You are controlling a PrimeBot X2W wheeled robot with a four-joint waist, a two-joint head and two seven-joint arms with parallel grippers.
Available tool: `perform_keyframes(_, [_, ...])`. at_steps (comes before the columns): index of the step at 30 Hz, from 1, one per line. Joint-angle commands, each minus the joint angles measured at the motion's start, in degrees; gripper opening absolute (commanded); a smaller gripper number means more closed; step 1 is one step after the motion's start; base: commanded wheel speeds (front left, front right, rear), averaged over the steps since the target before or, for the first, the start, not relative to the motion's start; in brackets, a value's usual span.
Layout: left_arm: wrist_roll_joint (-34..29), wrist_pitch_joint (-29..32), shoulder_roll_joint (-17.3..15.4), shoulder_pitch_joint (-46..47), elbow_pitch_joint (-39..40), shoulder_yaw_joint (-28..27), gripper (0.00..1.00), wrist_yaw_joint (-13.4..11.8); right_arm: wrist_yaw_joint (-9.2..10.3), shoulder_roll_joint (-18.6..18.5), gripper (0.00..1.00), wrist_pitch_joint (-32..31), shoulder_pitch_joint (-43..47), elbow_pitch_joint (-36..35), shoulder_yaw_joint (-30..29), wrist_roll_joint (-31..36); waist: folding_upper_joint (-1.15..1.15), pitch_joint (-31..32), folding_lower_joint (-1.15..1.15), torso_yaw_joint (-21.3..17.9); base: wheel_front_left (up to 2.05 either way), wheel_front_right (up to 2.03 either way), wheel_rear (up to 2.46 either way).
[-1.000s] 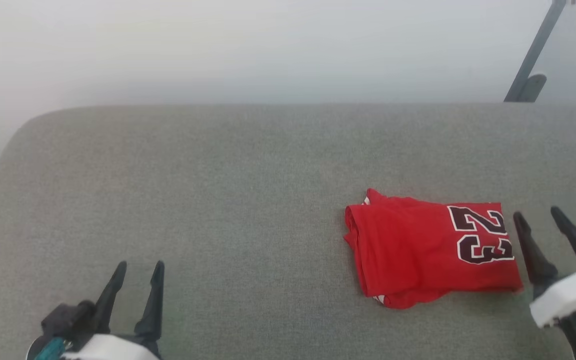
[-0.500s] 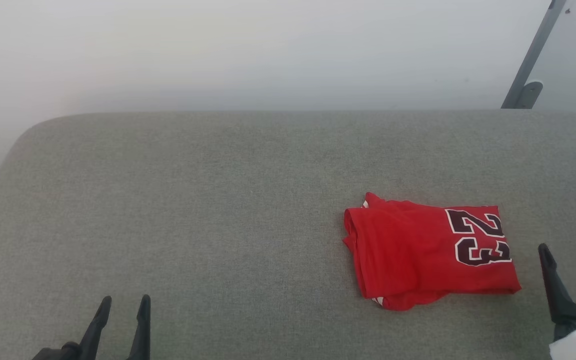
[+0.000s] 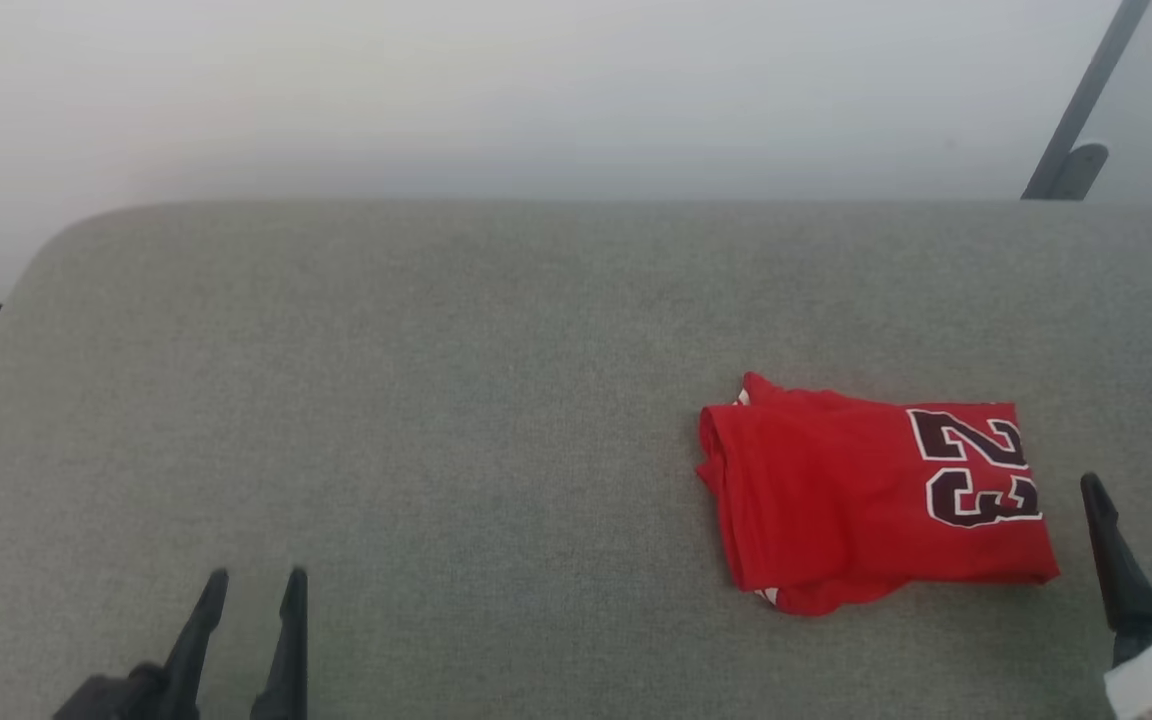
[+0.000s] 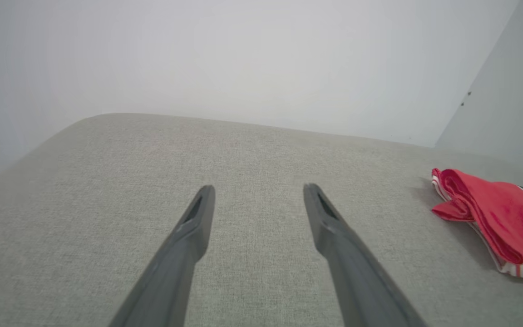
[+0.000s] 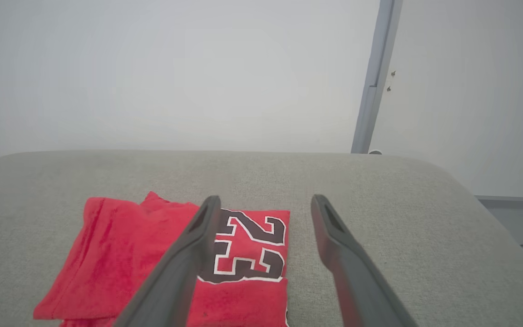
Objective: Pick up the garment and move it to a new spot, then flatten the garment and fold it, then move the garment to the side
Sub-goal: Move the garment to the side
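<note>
The garment (image 3: 866, 500) is red with a dark, white-outlined 23; the cushion (image 3: 436, 400) is grey-green, the fingers (image 3: 1116, 560) black.

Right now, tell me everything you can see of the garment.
The garment is a red, soft cloth shirt folded into a rough rectangle, lying flat on the grey upholstered surface, toward its right. A dark 23 outlined in white faces up at its right end, turned sideways. Layers bunch at its left edge, with striped trim peeking out. The open right gripper stands beside it, not touching.
</note>
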State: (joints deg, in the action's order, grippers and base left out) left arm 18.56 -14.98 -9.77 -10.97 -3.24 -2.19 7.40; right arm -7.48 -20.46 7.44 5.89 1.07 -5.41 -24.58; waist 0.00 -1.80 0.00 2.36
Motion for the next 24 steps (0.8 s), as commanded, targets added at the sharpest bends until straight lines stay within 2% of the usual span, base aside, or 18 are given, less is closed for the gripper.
perform_keyframes(1, [0.0,-0.3,0.1,1.7,0.2,0.2,1.0,0.1,-0.02,-0.7,1.0,-1.4,-1.5,0.2,0.0,-0.5,0.0,-1.0,0.0,0.3,0.0,0.0,0.0])
perform_keyframes(5, [0.4,-0.3,0.0,4.6,0.7,1.1,1.0,0.1,-0.02,-3.6,1.0,-8.6,-5.6,1.4,0.6,-2.4,0.0,-4.7,0.0,0.5,0.0,0.0,0.0])
perform_keyframes(9, [0.9,-0.3,-0.8,9.1,0.2,3.0,1.0,0.1,-0.02,-8.8,1.0,-19.3,-10.9,2.3,3.7,-3.7,0.0,-9.7,0.0,0.9,0.0,0.0,0.0])
perform_keyframes(15, [1.1,-0.3,-1.6,15.8,-1.0,6.0,1.0,0.1,-0.03,-14.0,1.0,-36.4,-17.6,3.6,8.5,-8.1,0.0,-15.5,0.0,1.8,0.0,0.0,0.0])
perform_keyframes(19, [1.5,-0.3,-1.7,19.2,-1.4,7.4,1.0,0.1,-0.02,-14.7,1.0,-44.5,-19.9,3.9,9.8,-10.8,0.0,-18.7,0.0,2.6,0.0,0.0,0.0])
perform_keyframes(22, [1.5,-0.3,-2.1,21.4,-1.5,8.2,1.0,0.1,-0.02,-13.7,1.0,-49.4,-20.1,4.5,10.1,-11.3,0.0,-21.0,0.0,2.9,0.0,0.0,0.0])
perform_keyframes(24, [1.6,-0.3,-2.3,22.1,-1.5,8.4,1.0,0.1,-0.03,-13.4,1.0,-50.8,-19.8,4.4,10.5,-11.5,0.0,-21.9,0.0,3.0,0.0,0.0,0.0])
